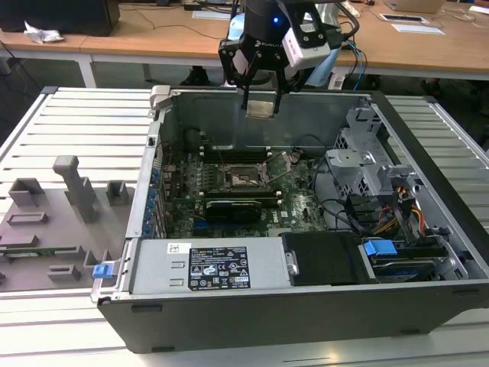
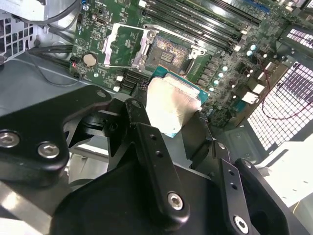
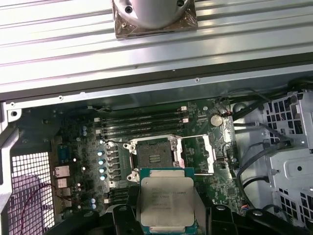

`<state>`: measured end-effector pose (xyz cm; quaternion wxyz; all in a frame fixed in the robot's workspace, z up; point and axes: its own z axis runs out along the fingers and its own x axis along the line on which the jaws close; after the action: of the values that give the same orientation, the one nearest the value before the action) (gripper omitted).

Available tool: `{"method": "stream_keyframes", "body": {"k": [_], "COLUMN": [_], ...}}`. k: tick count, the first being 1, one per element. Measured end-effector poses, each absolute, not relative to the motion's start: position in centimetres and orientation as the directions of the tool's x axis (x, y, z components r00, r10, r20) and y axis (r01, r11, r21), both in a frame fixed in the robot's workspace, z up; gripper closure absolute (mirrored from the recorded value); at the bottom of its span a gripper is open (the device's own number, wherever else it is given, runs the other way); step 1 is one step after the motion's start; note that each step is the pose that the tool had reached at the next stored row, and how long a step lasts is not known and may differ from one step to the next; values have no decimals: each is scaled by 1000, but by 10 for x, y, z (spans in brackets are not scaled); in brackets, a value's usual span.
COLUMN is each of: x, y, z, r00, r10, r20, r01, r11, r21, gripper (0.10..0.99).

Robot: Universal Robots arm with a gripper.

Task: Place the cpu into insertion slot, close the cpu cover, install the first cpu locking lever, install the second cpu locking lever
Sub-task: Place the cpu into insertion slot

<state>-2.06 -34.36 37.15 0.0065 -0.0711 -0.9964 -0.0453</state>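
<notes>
While I hang over the open computer case (image 1: 229, 306), my gripper (image 1: 260, 99) is clamped on the cpu (image 1: 260, 109), holding its edges so it stays flat; the insertion slot (image 3: 153, 156) sits bare well below my gripper; the cpu cover (image 3: 196, 154) stands flipped open beside it, leaving the way free.

Black two-fingered claw (image 1: 260, 105) beneath the arm's black wrist housing (image 1: 263, 34), pointing straight down in the exterior view. Its slim black fingers (image 1: 246, 93) grip opposite edges of a flat square silvery-tan cpu (image 3: 165, 200), which is held level and aloft.
</notes>
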Motion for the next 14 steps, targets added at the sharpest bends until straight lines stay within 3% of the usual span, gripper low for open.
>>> {"method": "stream_keyframes", "body": {"k": [14], "x": [-21], "y": [-344], "z": [371], "r00": [-983], "r10": [183], "r20": [19], "r01": [184], "r11": [979], "r21": [89], "gripper": [561]}}
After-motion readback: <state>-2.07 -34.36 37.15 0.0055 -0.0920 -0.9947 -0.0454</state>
